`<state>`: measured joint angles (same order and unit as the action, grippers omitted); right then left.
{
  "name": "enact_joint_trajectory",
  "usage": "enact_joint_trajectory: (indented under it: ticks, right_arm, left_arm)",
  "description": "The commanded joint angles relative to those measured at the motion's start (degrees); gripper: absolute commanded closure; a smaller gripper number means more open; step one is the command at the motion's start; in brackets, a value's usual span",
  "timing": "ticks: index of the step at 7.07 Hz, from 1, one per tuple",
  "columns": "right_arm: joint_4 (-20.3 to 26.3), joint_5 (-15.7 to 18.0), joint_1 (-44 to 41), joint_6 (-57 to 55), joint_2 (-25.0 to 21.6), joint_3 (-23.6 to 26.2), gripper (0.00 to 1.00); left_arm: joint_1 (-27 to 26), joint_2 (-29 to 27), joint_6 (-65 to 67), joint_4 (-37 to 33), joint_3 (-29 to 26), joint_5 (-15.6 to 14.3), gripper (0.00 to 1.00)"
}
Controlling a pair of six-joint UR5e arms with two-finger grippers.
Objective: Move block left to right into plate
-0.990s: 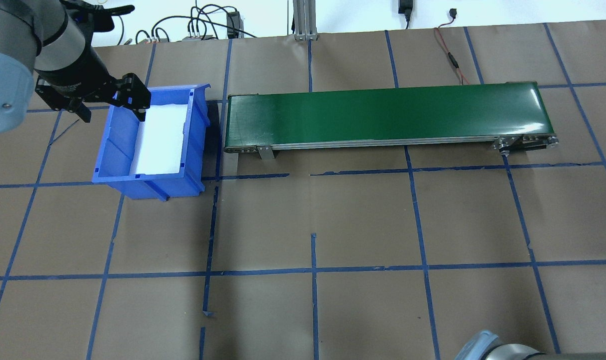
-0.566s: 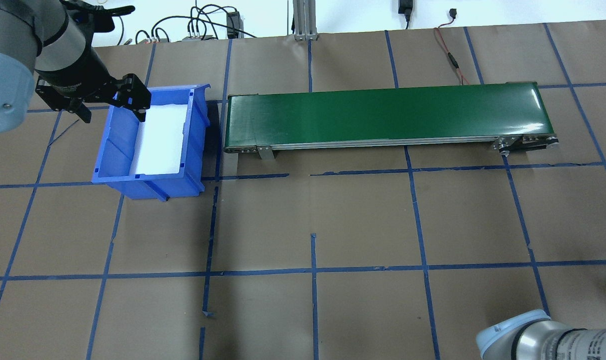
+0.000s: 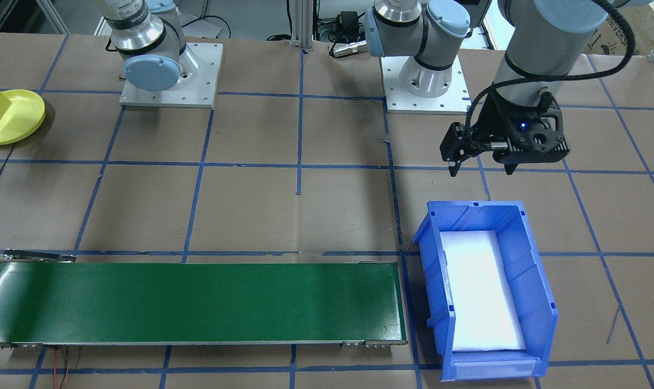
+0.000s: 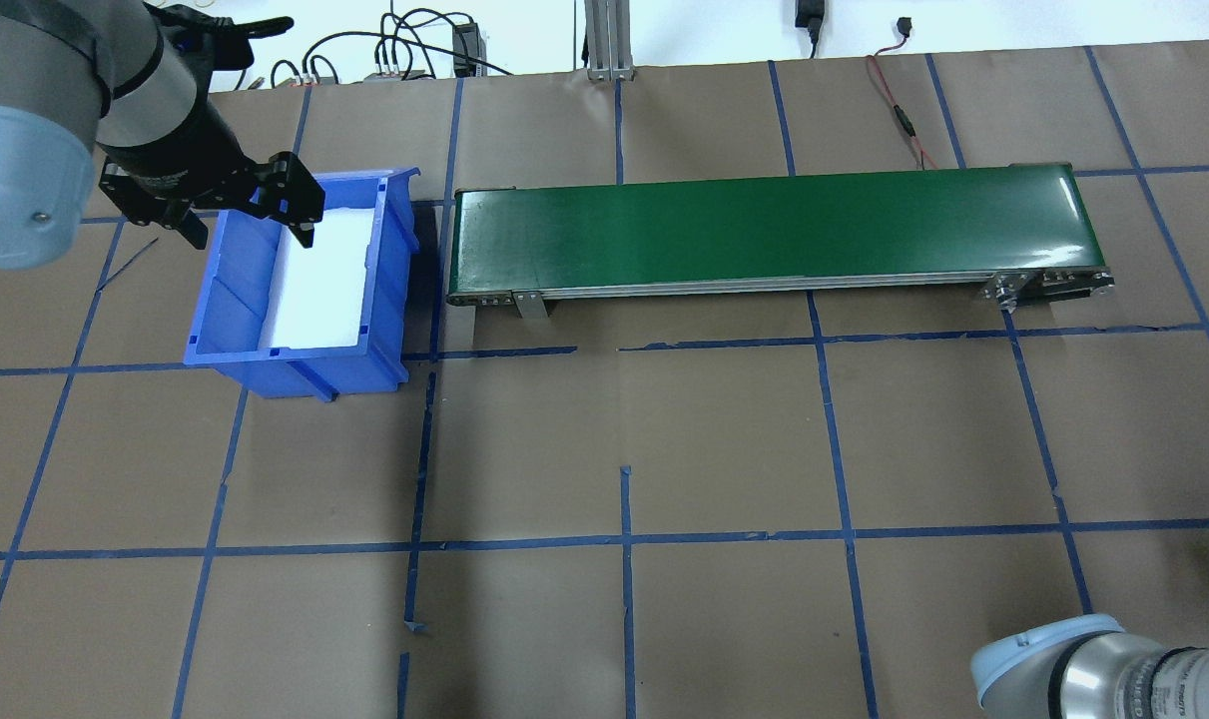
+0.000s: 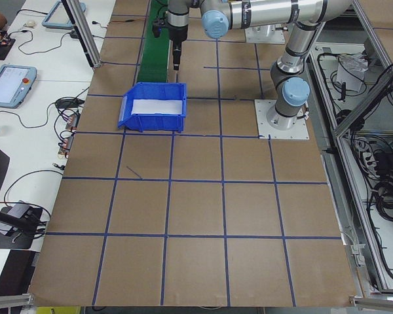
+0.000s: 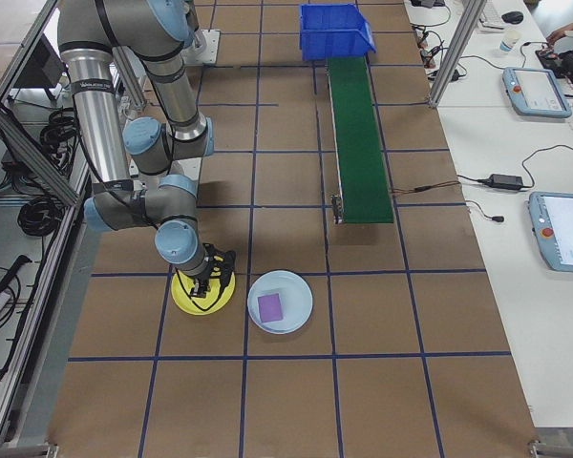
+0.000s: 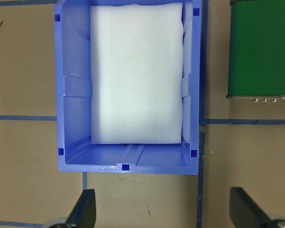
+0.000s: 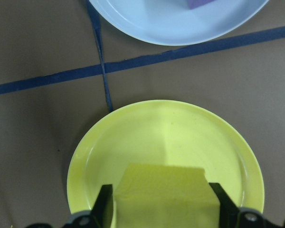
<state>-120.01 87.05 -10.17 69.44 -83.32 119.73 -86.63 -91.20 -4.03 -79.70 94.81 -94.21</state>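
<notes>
The right arm's fingers (image 8: 103, 204) clench a yellow block (image 8: 162, 195) from both sides, directly over the yellow plate (image 8: 109, 142), so the task's thing is held above the plate and, as far as the wrist view shows, not yet resting on it. I cannot tell from these views whether the block's underside touches the plate floor. If the fingers let go while the block hangs too high, it could bounce, tip or skid toward the plate's raised rim. The block looks like soft foam, so it may also cling to one finger on release and be dragged off centre as the arm lifts. In the right-side view the right gripper (image 6: 208, 270) sits toward the plate's edge nearest the robot rather than dead centre, which leaves less margin on that side.

Just beside the yellow plate lies a pale blue plate (image 6: 280, 301) with a purple block (image 6: 269, 305) on it; a sideways swing on the retreat could nudge that plate.

Well apart from the yellow plate, past the far end of the green conveyor (image 4: 774, 232), the left gripper (image 4: 249, 213) hangs released, fingers (image 7: 85, 209) spread wide, above the blue bin (image 4: 300, 285). The bin shows only a white foam liner (image 7: 137, 73) and no block, so a descent there would grasp nothing, and its fingers could strike the bin's wall.
</notes>
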Motion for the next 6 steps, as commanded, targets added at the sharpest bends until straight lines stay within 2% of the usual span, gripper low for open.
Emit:
enact_joint_trajectory:
  ticks: [1, 2, 3, 4, 5, 6]
  right_arm:
    - [1.08, 0.22, -4.29, -9.26, -1.13, -1.42, 0.0]
    - [1.62, 2.05, -11.55, -14.02, -2.88, -2.56, 0.0]
    - [5.62, 4.5, -19.89, -20.16, -6.12, -5.18, 0.0]
    - [10.36, 4.53, -28.32, -27.44, -7.72, -9.65, 0.0]
    - [21.55, 5.57, -36.33, -31.6, -7.91, -14.74, 0.0]
    - [27.66, 4.89, -40.76, -41.3, -8.17, -17.75, 0.0]
  left_arm:
    - [-2.14, 0.23, 0.16, -0.8, -0.41, -0.45, 0.0]
    - [-1.79, 0.24, 0.16, -5.15, -1.64, -0.45, 0.0]
    - [-1.79, 0.5, 0.25, -7.2, -2.43, -0.45, 0.0]
    - [-1.96, 0.67, 0.51, -7.05, -2.09, -0.45, 0.0]
    - [-1.96, 0.76, 0.6, -6.52, -1.91, -0.19, 0.0]
    - [-1.88, 0.76, 0.95, -6.08, -2.0, 0.25, 0.0]
